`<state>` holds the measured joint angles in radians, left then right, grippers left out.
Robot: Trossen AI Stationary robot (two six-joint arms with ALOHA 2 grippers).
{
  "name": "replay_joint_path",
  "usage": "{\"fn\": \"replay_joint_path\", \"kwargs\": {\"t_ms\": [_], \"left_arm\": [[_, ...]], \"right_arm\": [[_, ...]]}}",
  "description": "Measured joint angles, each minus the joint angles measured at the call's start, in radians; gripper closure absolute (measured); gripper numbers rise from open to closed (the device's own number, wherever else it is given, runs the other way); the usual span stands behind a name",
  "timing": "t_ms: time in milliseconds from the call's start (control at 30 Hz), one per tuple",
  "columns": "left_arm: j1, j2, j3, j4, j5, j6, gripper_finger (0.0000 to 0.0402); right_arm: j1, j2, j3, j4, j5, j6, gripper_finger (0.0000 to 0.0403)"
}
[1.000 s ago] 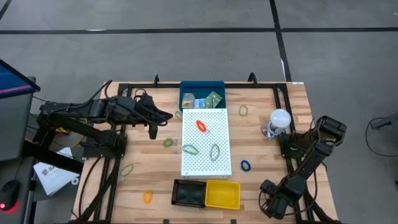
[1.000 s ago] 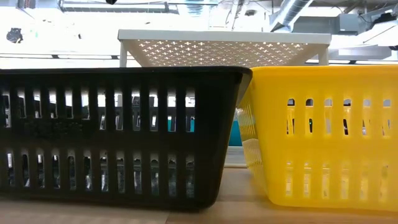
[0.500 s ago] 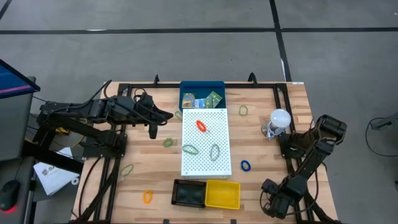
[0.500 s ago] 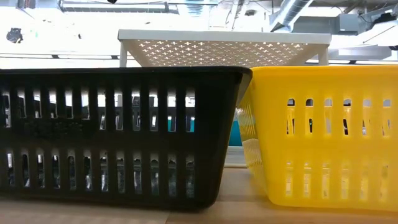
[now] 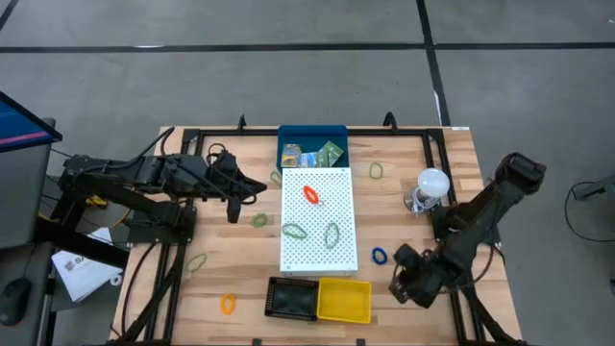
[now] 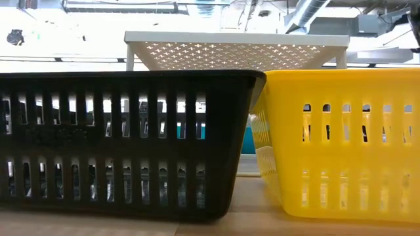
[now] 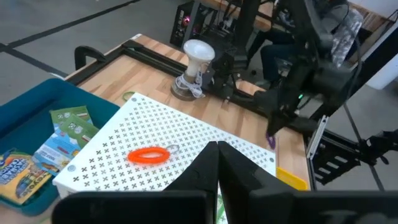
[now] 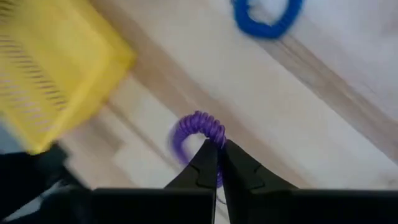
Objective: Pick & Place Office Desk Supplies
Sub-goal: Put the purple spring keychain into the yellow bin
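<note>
My right gripper point(image 5: 397, 285) is over the table's near right part, just right of the yellow basket point(image 5: 344, 300). It is shut on a purple coiled band point(image 8: 198, 130). A blue loop point(image 5: 379, 257) lies on the wood a little farther in. My left gripper point(image 5: 233, 210) hangs shut with nothing in it, left of the white perforated board point(image 5: 317, 219). On the board lie an orange-red loop point(image 7: 149, 154) and two green loops point(image 5: 293, 231). Printed packets point(image 5: 322, 154) lie in the teal tray point(image 5: 288, 146) at the far edge. My right gripper pinches the purple band between its two fingertips point(image 8: 205, 163), on one side of the coil point(image 8: 214, 134). The rest of the loop stands out past the tips. The band seems to be clear of the wood below, which is blurred.
A black basket point(image 5: 291, 299) stands beside the yellow one at the near edge and fills the low view. A white bulb-like object point(image 5: 432, 183) stands at the right. Loose loops lie on the wood: green point(image 5: 377, 171), green point(image 5: 259, 220), green point(image 5: 197, 261), orange point(image 5: 228, 305).
My right gripper has come from over the wood by the table's near edge toward the left and far edges. It now stands over the wood beside the yellow basket, and its arm is stretched out more.
</note>
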<state>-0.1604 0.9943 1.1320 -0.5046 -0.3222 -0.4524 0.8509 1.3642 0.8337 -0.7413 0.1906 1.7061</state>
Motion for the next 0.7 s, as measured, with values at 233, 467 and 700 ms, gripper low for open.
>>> {"fn": "replay_joint_path", "kwargs": {"t_ms": [233, 467, 700], "left_arm": [[0.0, 0.0, 0.0, -0.081, 0.048, 0.007, 0.0402], [-0.004, 0.0, 0.0, -0.153, 0.067, 0.007, 0.0402], [-0.012, 0.0, 0.0, -0.162, 0.067, 0.008, 0.0402]], "right_arm": [[-0.13, -0.141, 0.002, 0.069, 0.108, -0.135, 0.0402], [-0.25, -0.234, 0.002, 0.257, 0.176, -0.241, 0.0403], [-0.231, -0.153, 0.004, 0.488, 0.068, -0.256, 0.0403]]}}
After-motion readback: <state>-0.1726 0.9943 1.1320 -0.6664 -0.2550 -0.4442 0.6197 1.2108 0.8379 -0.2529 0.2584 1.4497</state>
